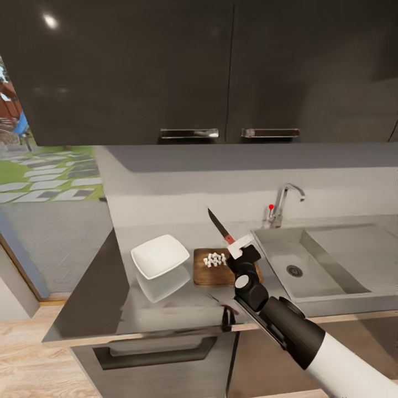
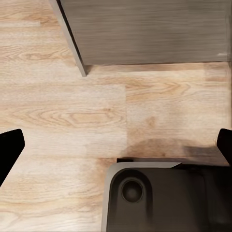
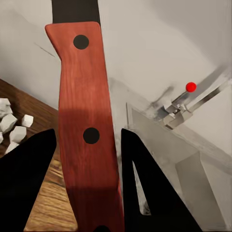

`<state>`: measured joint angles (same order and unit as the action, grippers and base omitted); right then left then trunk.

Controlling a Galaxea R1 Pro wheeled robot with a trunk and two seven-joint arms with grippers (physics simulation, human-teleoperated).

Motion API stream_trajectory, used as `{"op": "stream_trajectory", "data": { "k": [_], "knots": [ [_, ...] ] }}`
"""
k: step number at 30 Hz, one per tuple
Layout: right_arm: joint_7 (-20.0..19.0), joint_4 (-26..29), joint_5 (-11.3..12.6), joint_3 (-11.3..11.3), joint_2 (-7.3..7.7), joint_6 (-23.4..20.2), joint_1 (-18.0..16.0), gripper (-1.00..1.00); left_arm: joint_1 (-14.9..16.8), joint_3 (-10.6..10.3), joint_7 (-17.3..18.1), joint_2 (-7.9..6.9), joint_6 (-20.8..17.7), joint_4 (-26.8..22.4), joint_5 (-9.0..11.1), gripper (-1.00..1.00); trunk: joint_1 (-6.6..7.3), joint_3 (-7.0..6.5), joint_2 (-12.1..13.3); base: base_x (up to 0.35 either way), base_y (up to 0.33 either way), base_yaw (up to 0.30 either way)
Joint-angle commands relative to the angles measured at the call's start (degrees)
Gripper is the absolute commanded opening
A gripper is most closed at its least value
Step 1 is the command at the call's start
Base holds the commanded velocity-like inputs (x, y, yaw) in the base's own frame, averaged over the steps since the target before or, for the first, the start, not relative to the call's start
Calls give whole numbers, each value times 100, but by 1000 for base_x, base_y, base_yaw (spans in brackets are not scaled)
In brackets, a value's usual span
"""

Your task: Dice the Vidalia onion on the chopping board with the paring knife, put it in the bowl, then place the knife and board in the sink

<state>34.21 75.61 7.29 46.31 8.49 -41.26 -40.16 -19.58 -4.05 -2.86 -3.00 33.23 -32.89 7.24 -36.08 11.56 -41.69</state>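
**Onion diced, knife in right gripper, dice not yet in bowl**

Head view, left to right. The bowl [image 1: 160,255] sits on the countertop [image 1: 99,298], white, squarish, with nothing inside it. Just beside it is the chopping board [image 1: 213,272], lying flat, with the diced onion [image 1: 215,259] as a small heap of white cubes on the board's far part. The right gripper [image 1: 241,247] hangs over the board's sink-side end, clamped on the paring knife [image 1: 219,224]; the blade points up and away toward the back wall, clear of the board. Next comes the sink [image 1: 331,296], basin bare around the drain, with the tap [image 1: 287,200] and its red knob behind.

Left wrist view: the left gripper [image 2: 116,145] points down at wood floor [image 2: 63,116], above part of the robot's base [image 2: 164,198]; its fingertips [image 2: 9,145] stand far apart at the picture's edges, holding nothing.

Right wrist view: both fingers press the knife's red riveted handle, a few cubes and the board to one side, the sink edge and tap to the other.

Step judged: cutting looks done, no whole onion left; the transfer of dice to the bowl is pending. The next move probably calls for sweeping or tipping the cubes across the short gap into the bowl without scattering them. The knife and board then go into the sink.
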Motion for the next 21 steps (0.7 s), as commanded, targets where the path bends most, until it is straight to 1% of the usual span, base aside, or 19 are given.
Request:
{"op": "stream_trajectory", "data": {
  "k": [1, 5, 8, 14, 18, 21],
  "knots": [
    [60, 6, 134, 19, 9, -8, -9, -100, -2, -43, -30, -8, 8, -12, 49, 100, -2, -2, -6, 0, -167, 0],
    [55, 7, 243, 22, 12, 124, -9, -100, -2, -43, -30, -8, 8, -20, 49, 100, -2, -39, -6, 0, -149, 0],
    [51, 7, 430, 26, 13, 143, -9, -100, -2, -43, -30, -8, 8, -24, 49, 100, -2, -66, -6, 0, -187, 0],
    [43, 7, 482, 27, 1, 145, -9, -100, -2, -43, -30, -12, 24, -44, 49, 100, -2, -109, -6, 0, -213, 0],
    [47, 7, 484, 27, -1, 145, -9, -100, -2, -43, -30, -16, 188, -27, 49, 100, -2, -111, -6, 0, -34, 0],
    [42, 7, 491, 27, -4, 145, -9, -100, -2, -43, -30, -16, 214, -25, 49, 100, -2, -112, -6, 0, -3, 0]
  ]
}}
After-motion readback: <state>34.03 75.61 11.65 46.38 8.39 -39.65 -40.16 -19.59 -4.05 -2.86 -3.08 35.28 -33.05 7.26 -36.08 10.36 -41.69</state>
